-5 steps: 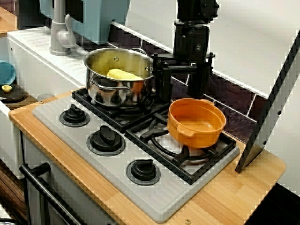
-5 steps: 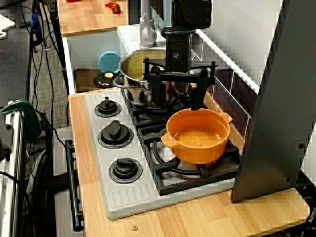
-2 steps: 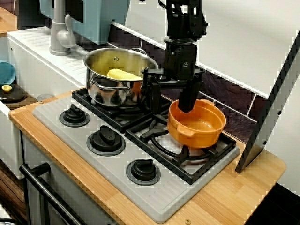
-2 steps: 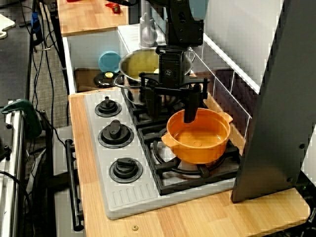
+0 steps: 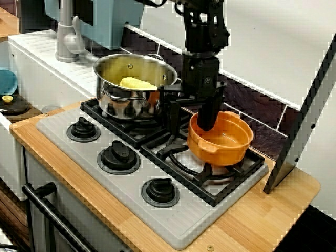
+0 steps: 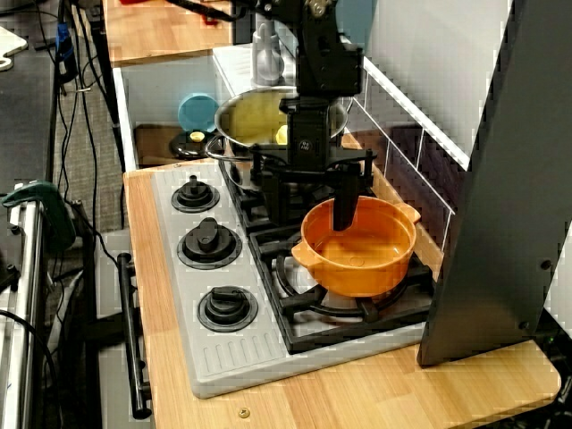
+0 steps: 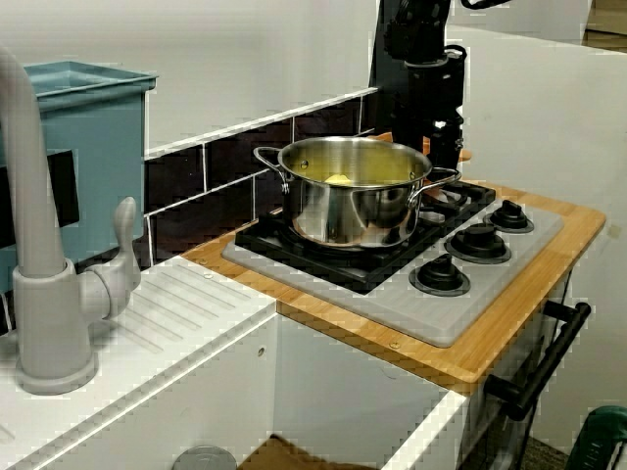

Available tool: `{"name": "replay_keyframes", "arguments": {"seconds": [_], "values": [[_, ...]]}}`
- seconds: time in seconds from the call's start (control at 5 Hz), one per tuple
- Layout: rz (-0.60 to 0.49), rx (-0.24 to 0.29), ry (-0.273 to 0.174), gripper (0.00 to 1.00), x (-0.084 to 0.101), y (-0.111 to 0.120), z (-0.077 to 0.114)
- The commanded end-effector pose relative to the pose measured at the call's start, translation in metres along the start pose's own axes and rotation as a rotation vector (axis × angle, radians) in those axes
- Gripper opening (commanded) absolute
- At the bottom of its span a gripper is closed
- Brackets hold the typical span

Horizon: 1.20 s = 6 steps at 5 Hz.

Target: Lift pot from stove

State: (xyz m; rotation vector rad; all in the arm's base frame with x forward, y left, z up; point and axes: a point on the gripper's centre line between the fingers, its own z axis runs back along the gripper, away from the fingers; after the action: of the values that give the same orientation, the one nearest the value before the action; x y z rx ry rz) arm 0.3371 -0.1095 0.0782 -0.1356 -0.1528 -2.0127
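Wall: white above, with a band of dark tiles [image 5: 252,100] behind the counter, at 12 o'clock from the cooktop.
Counter: light wooden counter [image 5: 262,220] with a black oven handle [image 6: 132,335] on its front.
Sink unit: white, with a grey faucet [image 7: 39,284] and a ribbed drainboard [image 7: 176,313], at 9 o'clock in the front view.
Box: a blue-grey box [image 7: 93,147] against the wall behind the faucet.
Panel: a dark grey slanted panel [image 6: 500,179] leans at 3 o'clock.
Floor: grey, with black cables [image 6: 85,116] at 10 o'clock.
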Motion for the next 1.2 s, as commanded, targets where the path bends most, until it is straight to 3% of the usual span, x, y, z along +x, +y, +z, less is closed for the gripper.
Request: {"name": "replay_keyframes", "arguments": {"seconds": [0.0, 0.2, 0.6, 1.0], "values": [[0.028, 0.041, 0.024, 1.0, 0.0, 0.006, 0.011], [0.041, 0.032, 0.059, 0.0, -0.003, 0.005, 0.009], [0.045, 0.044, 0.093, 0.0, -0.01, 0.001, 0.004], [0.055, 0.048, 0.085, 0.0, -0.011, -0.001, 0.007]]}}
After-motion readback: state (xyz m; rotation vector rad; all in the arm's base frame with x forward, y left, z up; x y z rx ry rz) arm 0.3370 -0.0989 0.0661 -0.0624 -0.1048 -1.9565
